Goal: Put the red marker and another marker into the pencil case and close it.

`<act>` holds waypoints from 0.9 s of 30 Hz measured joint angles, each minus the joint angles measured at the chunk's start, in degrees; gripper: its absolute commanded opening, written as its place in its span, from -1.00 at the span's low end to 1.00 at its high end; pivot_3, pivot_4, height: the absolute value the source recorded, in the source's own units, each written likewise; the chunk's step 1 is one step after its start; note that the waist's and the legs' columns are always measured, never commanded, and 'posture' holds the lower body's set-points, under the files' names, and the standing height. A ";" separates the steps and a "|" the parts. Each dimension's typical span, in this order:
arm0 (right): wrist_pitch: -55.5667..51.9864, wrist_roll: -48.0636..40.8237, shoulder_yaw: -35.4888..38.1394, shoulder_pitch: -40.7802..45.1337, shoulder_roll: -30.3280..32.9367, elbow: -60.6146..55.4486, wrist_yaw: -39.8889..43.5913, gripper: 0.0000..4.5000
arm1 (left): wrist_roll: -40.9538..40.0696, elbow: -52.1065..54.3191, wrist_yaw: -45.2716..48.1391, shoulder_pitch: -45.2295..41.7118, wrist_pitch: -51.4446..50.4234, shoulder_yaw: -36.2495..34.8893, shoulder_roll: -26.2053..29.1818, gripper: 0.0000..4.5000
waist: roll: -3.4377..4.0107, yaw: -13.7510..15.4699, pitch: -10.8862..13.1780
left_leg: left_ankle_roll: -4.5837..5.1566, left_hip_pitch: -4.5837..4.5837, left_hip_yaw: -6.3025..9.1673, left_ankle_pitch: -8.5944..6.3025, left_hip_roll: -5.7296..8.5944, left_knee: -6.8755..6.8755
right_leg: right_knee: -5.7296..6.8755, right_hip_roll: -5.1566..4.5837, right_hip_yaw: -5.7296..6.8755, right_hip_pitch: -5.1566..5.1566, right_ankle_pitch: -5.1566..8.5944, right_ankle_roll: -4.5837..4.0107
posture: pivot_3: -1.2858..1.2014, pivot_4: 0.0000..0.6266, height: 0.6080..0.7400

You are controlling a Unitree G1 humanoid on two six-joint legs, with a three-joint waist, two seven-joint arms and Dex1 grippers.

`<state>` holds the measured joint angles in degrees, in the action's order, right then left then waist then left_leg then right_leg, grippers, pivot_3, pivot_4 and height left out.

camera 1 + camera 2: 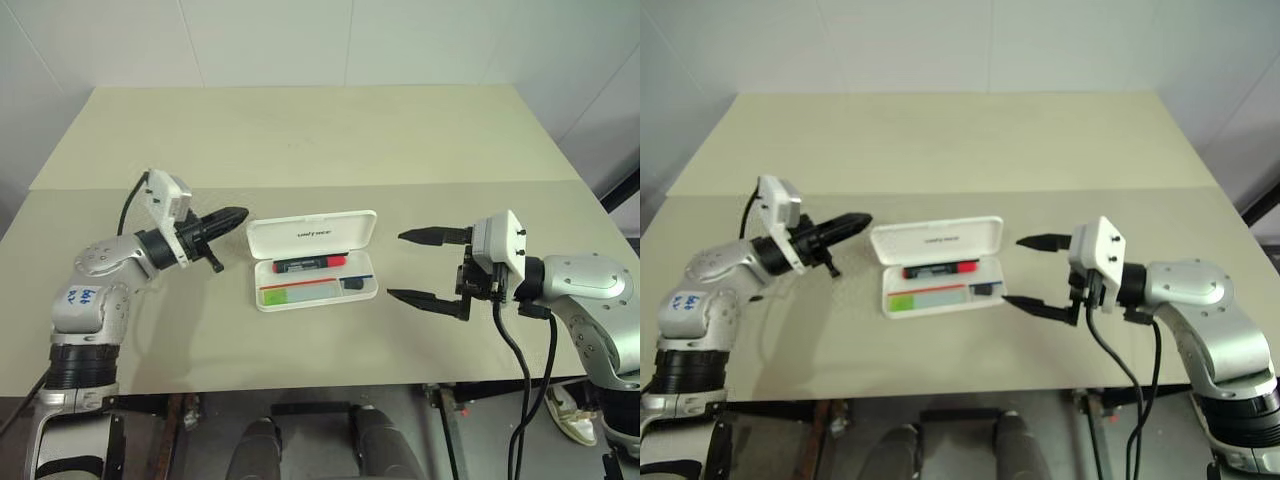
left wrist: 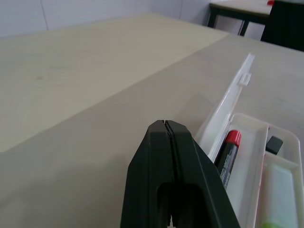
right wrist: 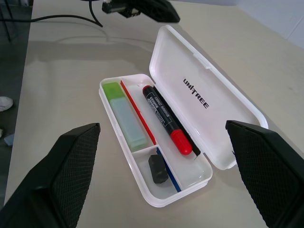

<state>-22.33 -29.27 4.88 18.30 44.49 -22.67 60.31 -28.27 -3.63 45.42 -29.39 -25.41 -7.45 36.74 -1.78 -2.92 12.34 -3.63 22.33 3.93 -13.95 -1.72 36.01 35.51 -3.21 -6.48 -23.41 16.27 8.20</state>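
The white pencil case lies open at the table's middle, its lid raised on the far side. The red marker lies in the tray's rear slot, red cap to the right. In the front slot, along the red-and-blue stripe, lies a pale flat block with a green end. My left gripper is shut on nothing, its tips just left of the lid's left end. My right gripper stands open to the right of the case, apart from it, with nothing between its fingers.
A small black block sits in the tray's right-hand compartment. A seam crosses the beige table behind the case. The table's front edge runs close below both arms. A black cable hangs from the right wrist.
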 measured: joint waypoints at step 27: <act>-0.26 -0.09 -0.10 -1.72 -1.20 -4.72 -6.59 1.00 | 5.80 3.93 31.90 1.34 5.17 15.43 8.12 -0.98 | 0.00 -0.05 0.00 | -0.02 0.05 -0.01 -0.02 -0.02 -0.04 | -0.07 -0.01 -0.02 -0.04 0.46 -0.81 | 0.03 -0.52 1.00</act>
<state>-22.59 -29.36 4.78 16.58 43.30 -27.39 53.72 -22.47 0.30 77.32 -28.05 -20.24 7.98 44.86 -1.78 -2.97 12.35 -3.65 22.38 3.92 -13.97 -1.74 35.97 35.43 -3.22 -6.50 -23.45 16.72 7.40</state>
